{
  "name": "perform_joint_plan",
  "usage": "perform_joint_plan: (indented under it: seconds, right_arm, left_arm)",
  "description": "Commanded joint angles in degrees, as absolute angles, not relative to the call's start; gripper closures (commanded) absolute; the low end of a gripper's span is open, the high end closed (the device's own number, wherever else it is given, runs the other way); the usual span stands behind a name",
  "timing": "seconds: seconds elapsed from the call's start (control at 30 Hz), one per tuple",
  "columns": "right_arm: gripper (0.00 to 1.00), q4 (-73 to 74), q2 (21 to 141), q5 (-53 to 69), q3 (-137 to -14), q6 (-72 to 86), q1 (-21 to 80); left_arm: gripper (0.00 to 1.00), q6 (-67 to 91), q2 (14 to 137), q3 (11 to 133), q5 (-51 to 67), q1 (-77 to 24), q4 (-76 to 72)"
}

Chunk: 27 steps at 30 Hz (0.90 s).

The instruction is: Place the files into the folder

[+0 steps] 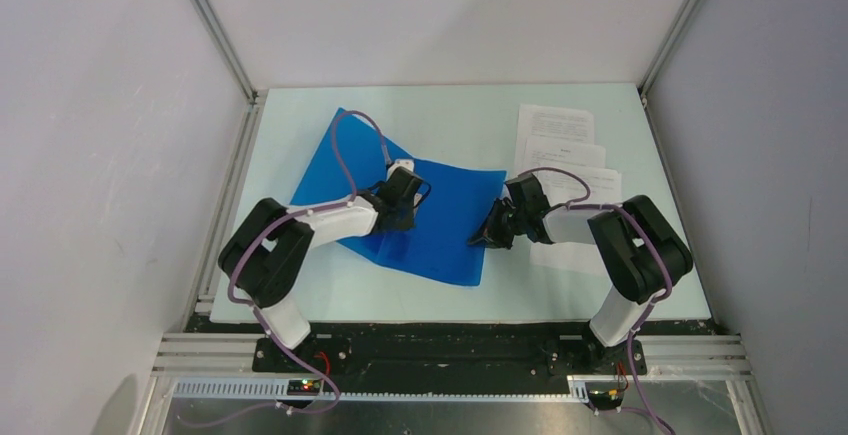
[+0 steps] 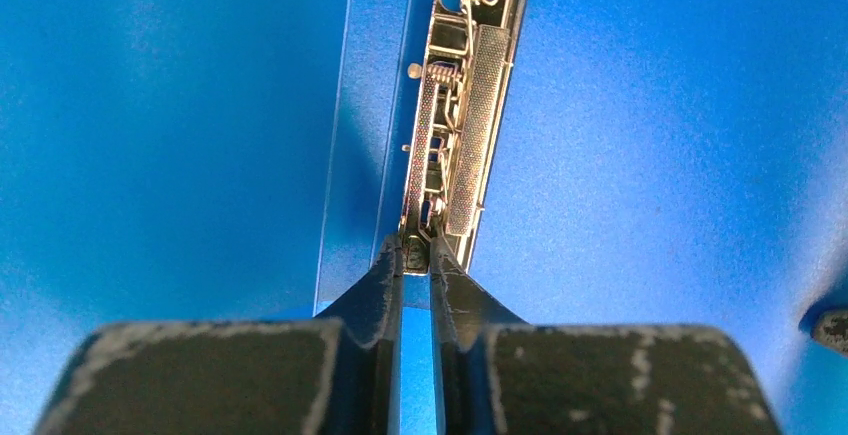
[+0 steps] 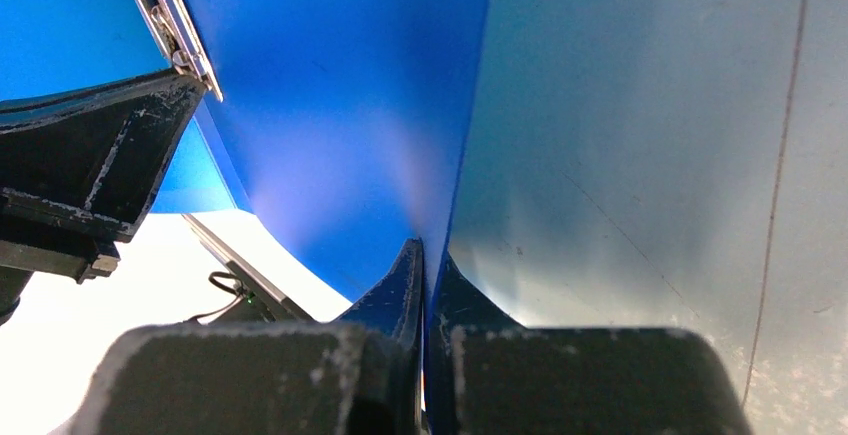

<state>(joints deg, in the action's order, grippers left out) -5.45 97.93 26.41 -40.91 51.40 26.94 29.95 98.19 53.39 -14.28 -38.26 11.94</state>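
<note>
Centre-left in the top view: bright blue folder (image 1: 445,230), opened out across the pale bench (image 1: 450,115), inner faces up, far corner towards the upper left, near edge towards the lower middle of the frame. Not quite flat; right cover lifted at its outer edge.

Upper right of the same view: the files (image 1: 556,130), white printed sheets fanned in a loose overlapping stack on the bench, just beside the folder's right edge and apart from it, the nearer sheets partly hidden under the right arm.

Left fingers (image 1: 405,195) down on the folder's spine, at the middle of the blue. From the left wrist view: left fingers (image 2: 375,290) drawn close with only a slim gap, tips pinched on the near end of the metal clip (image 2: 462,105); clip running straight up the frame along the inner spine, blue cover (image 2: 650,155) on either side.

Right fingers (image 1: 494,236) at the folder's right edge in the top view. From the right wrist view: right fingers (image 3: 400,290) clenched on the edge of the right cover (image 3: 340,105), cover rising steeply up the middle of the frame, grey bench (image 3: 650,155) filling the right half. Upper left of that frame: metal clip (image 3: 165,5) again, with the dark left fingers (image 3: 110,145) against it.
</note>
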Motion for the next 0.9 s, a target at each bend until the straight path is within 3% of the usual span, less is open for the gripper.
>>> perform_joint_plan:
  seconds: [0.0,0.27,0.7,0.87]
  right_arm:
    - [1.00,-6.0,99.0,29.7,-42.6,50.3,31.0]
    - [1.00,-6.6,99.0,29.6,-42.6,50.8,31.0]
    - [1.00,-5.6,98.3,29.4,-42.6,49.9,30.9]
    - [1.00,-6.0,98.4,29.5,-42.6,50.1,31.0]
  left_arm:
    - [1.00,35.0,95.2,53.1,8.5,-46.3,14.1]
    - [1.00,37.4,94.7,56.2,14.3,-45.9,14.2]
    - [1.00,37.5,92.9,55.4,8.7,-45.7,15.0]
    - [0.93,36.4,90.8,57.7,7.4,-45.5,17.4]
